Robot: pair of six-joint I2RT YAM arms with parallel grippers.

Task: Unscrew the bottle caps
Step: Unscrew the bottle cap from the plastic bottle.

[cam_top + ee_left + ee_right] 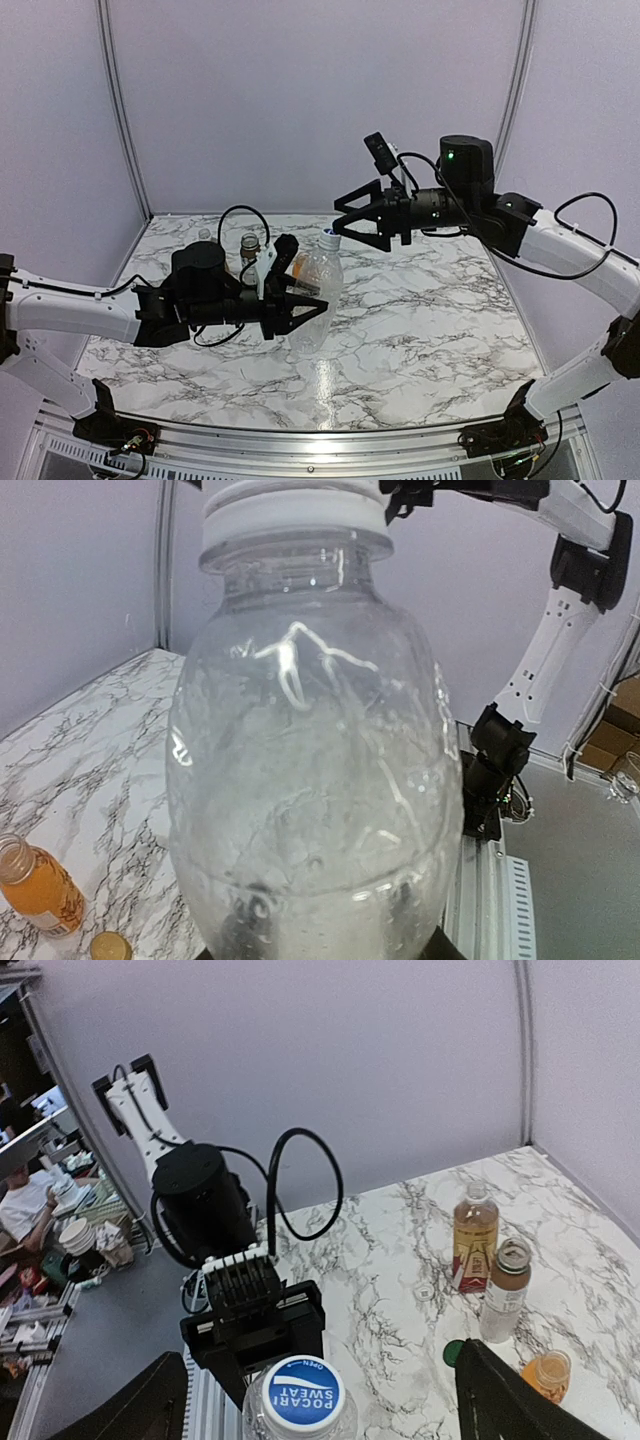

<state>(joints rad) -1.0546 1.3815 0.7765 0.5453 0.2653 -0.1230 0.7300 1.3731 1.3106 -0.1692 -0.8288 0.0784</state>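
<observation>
While the left gripper (pixel 298 312) clamps the tall clear bottle (pixel 318 285) near the table's (pixel 440 335) centre, the right gripper (pixel 350 224) hovers over its white-and-blue cap (pixel 303 1392), fingers (pixel 505 1405) spread wide. 3 other bottles (pixel 474 1232) stand toward the far-left corner.

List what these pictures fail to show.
- Fingers of the left gripper: left wrist view, the tall clear bottle fills the frame and covers them.
- Label wording on the tea bottle: right wrist view, too small.
- A yellowish round thing: left wrist view, cut by the bottom edge; cap or bottle top unclear.
</observation>
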